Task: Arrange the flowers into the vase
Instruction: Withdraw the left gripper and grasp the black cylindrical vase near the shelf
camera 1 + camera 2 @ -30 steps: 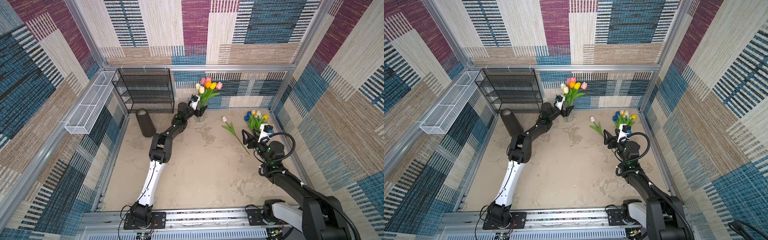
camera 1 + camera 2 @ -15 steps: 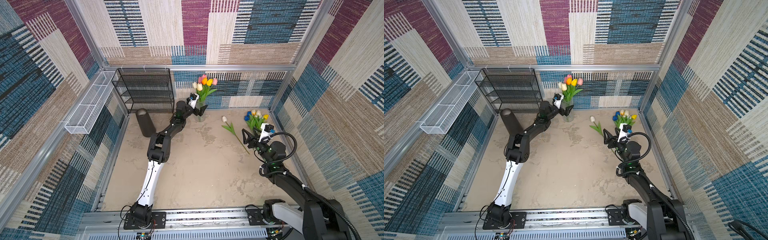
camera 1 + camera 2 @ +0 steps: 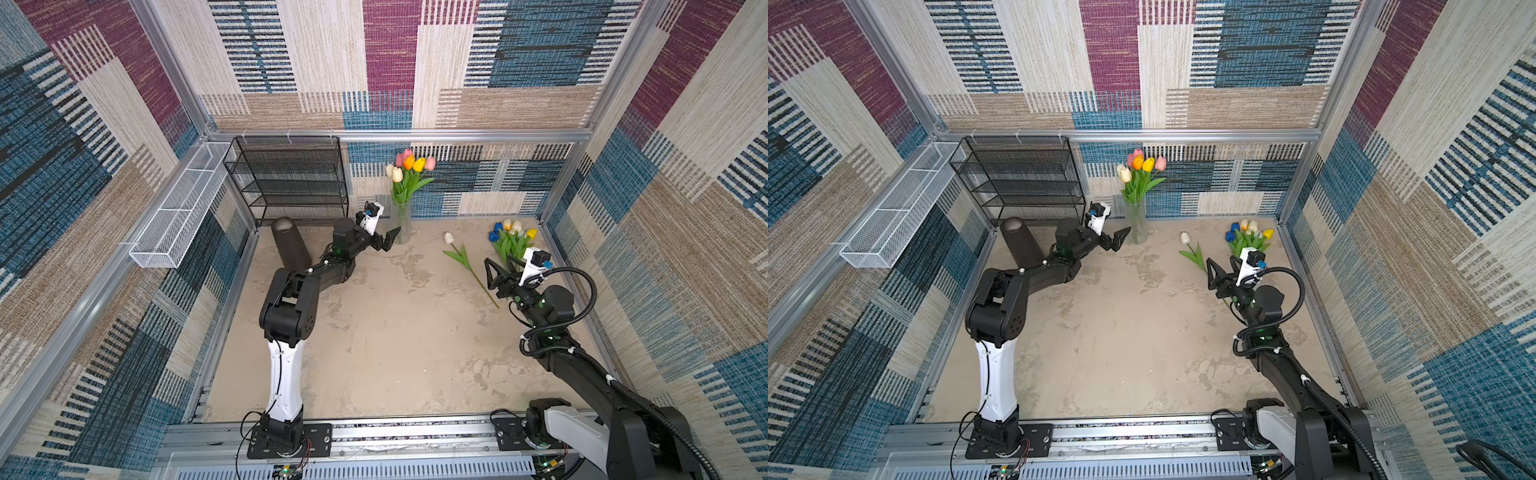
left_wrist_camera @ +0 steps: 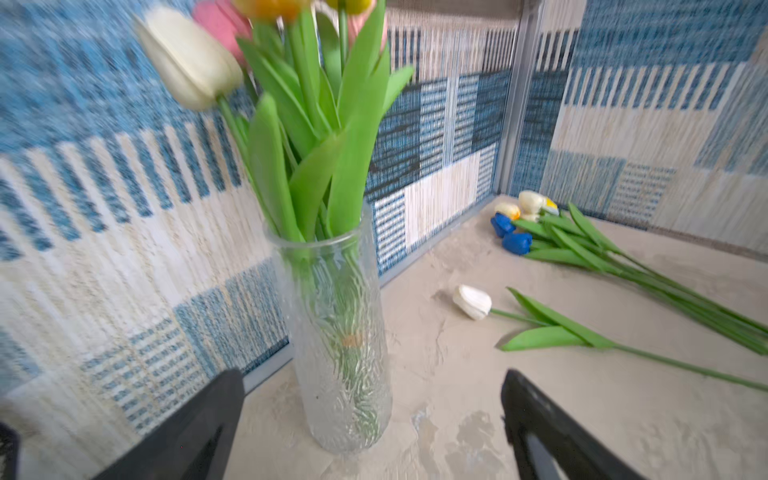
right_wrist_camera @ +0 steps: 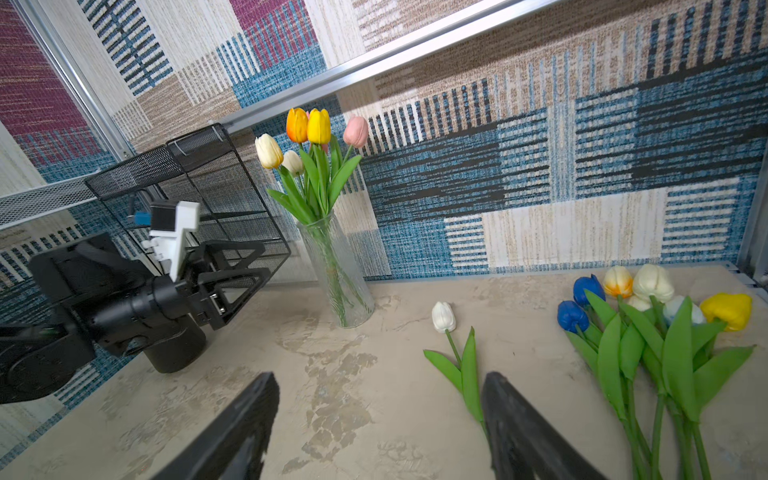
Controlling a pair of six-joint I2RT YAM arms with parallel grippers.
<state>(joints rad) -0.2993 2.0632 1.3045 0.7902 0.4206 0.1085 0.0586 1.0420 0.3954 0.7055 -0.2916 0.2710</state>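
Left hand [image 4: 372, 376] gapes empty by the rippled glass vase [image 4: 320, 399] — right hand [image 5: 379, 376] wide too, seemingly empty.

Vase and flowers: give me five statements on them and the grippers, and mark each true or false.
1. The vase stands upright with tulips in it. True.
2. The left gripper is shut on a stem. False: it is open and empty, next to the vase.
3. One white tulip lies alone on the table. True.
4. The bunch in the corner has only blue heads. False: white and yellow heads lie there too.
5. The right gripper holds the white tulip up. False: it is open, and the tulip lies flat on the table.
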